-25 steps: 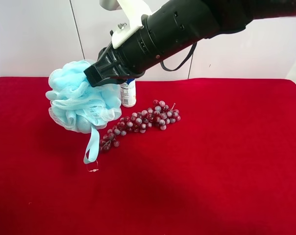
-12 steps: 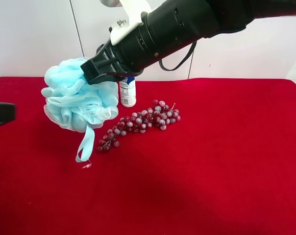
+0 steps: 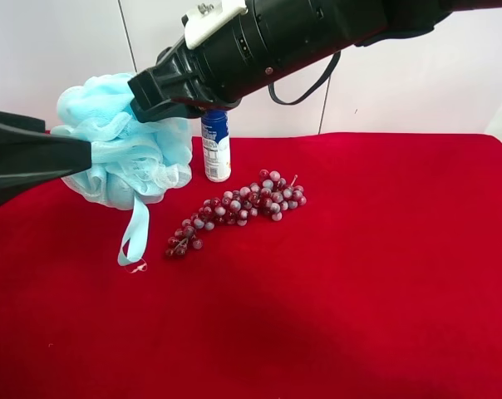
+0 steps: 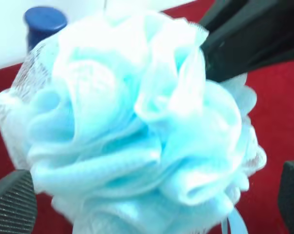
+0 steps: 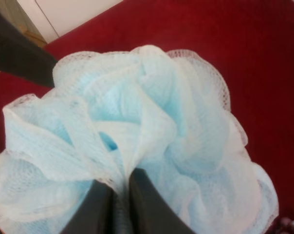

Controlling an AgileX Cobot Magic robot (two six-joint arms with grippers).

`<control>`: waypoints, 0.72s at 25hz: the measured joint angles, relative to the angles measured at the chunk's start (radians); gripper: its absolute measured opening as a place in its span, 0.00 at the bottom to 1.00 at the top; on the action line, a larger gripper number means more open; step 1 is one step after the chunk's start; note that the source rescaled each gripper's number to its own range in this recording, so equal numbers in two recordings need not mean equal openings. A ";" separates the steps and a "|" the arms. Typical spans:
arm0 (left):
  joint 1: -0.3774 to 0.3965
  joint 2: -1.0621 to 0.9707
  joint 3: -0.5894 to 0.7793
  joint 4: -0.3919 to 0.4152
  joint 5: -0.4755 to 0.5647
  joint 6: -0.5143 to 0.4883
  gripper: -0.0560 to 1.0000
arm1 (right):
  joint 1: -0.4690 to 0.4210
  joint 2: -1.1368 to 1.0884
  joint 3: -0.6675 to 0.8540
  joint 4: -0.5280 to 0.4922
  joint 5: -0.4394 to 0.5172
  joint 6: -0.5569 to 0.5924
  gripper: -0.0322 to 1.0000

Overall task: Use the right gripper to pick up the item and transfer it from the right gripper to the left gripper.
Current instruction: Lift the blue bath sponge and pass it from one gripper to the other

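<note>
The light-blue mesh pouf (image 3: 122, 158) hangs in the air above the red table, its ribbon loop (image 3: 135, 233) dangling down. My right gripper (image 3: 145, 93), on the thick black arm with the white block, is shut on the pouf's top; the right wrist view shows its fingers (image 5: 96, 209) pinching the mesh (image 5: 152, 122). My left gripper (image 3: 78, 156) comes in from the exterior high view's left and its tip is at the pouf's side. In the left wrist view its fingers (image 4: 13, 202) stand wide apart, open, with the pouf (image 4: 132, 117) filling the space ahead of them.
A white bottle with a blue cap (image 3: 215, 145) stands behind the pouf and also shows in the left wrist view (image 4: 44, 22). A red grape bunch (image 3: 243, 208) lies on the red cloth (image 3: 359, 291). A white wall is at the back.
My right gripper has carried the pouf up and toward the exterior high view's left. My left gripper has come in from that side and reached the pouf.
</note>
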 joint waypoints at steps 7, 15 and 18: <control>-0.149 0.107 -0.002 -0.046 -0.112 0.058 1.00 | 0.000 0.000 0.000 0.000 0.000 0.000 0.04; -0.423 0.229 -0.014 -0.056 -0.453 0.064 1.00 | 0.000 0.000 0.000 0.000 0.000 0.000 0.04; -0.484 0.259 -0.014 -0.056 -0.559 0.065 1.00 | 0.000 0.000 0.000 0.000 0.000 0.000 0.04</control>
